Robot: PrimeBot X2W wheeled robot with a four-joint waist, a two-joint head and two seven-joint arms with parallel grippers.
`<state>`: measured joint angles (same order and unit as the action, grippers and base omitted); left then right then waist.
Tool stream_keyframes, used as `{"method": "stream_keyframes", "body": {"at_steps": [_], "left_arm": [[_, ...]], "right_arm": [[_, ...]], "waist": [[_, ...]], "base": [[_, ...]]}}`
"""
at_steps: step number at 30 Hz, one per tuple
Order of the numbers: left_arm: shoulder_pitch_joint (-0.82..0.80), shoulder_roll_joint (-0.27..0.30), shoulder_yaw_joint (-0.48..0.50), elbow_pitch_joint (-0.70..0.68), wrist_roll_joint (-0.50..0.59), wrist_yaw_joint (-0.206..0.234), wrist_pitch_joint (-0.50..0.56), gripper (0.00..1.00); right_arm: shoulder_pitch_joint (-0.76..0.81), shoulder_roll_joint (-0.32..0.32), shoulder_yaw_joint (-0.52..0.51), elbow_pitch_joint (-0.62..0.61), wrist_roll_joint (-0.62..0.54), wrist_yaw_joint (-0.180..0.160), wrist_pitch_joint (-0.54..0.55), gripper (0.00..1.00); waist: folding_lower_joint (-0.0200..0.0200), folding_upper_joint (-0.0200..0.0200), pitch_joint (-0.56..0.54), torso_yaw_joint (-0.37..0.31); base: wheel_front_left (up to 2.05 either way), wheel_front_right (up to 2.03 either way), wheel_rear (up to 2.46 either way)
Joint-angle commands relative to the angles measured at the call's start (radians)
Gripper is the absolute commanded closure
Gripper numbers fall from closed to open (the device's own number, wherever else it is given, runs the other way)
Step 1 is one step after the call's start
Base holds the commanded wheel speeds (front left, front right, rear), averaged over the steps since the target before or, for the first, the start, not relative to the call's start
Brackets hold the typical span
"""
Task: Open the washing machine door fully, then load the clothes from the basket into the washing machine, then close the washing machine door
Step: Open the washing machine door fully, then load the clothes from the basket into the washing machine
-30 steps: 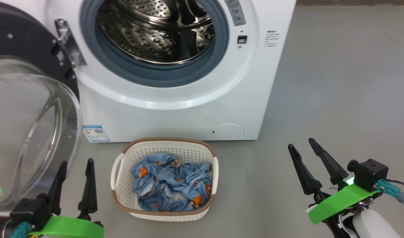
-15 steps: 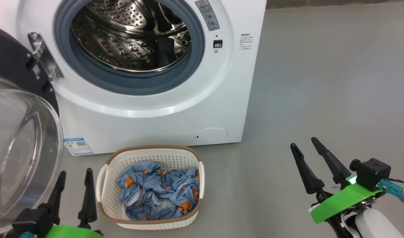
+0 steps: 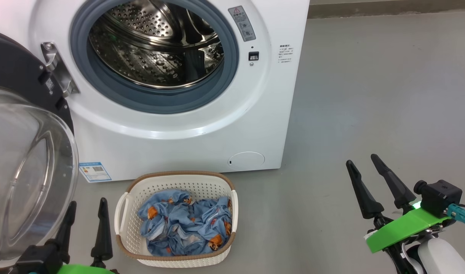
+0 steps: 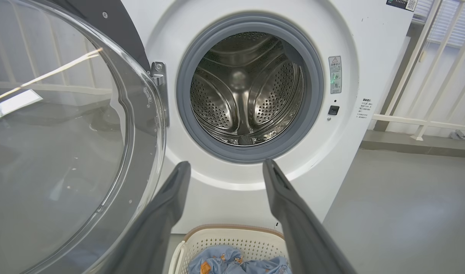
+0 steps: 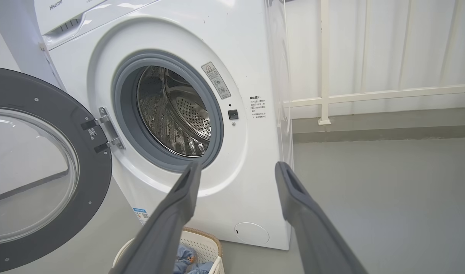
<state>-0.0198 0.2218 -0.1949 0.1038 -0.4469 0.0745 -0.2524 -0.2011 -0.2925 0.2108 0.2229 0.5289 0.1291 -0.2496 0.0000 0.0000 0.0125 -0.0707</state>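
Observation:
The white washing machine [image 3: 179, 144] stands ahead with its steel drum [image 3: 156, 49] bare. Its door [image 3: 23, 171] hangs swung out to the left, black rim and bulging clear glass toward me; the right wrist view shows the door [image 5: 34, 171] too. On the floor before the machine sits the cream basket [image 3: 179, 258] holding the crumpled light blue clothes [image 3: 184, 224]. My left gripper [image 3: 87, 203] is open and empty just left of the basket, close under the door glass. My right gripper [image 3: 363, 159] is open and empty over bare floor, well right of the basket.
Grey floor [image 3: 369, 95] spreads to the right of the machine. A white railing [image 5: 369, 93] and a low kerb run behind it on the right. A blue sticker [image 3: 95, 172] marks the machine's lower left front.
The head camera has shifted, so machine and basket sit lower and more to the left in the picture. Both grippers stay open and hold their places beside the basket.

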Motion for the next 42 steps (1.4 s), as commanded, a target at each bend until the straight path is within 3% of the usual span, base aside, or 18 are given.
{"method": "stream_keyframes", "body": {"at_steps": [1,42], "left_arm": [[-0.018,0.018,0.041,-0.029,0.017,-0.002,-0.009,0.00],[-0.026,-0.004,0.067,-0.023,0.053,-0.020,-0.009,0.00]], "right_arm": [[0.002,-0.013,0.008,-0.021,-0.015,0.002,-0.012,0.00],[0.009,0.009,-0.029,-0.029,-0.036,0.002,-0.012,0.00]], "waist": [[0.0000,0.0000,0.001,0.002],[0.0000,0.0000,0.006,0.014]], "base": [[0.00,0.00,0.00],[0.00,0.00,0.00]]}}
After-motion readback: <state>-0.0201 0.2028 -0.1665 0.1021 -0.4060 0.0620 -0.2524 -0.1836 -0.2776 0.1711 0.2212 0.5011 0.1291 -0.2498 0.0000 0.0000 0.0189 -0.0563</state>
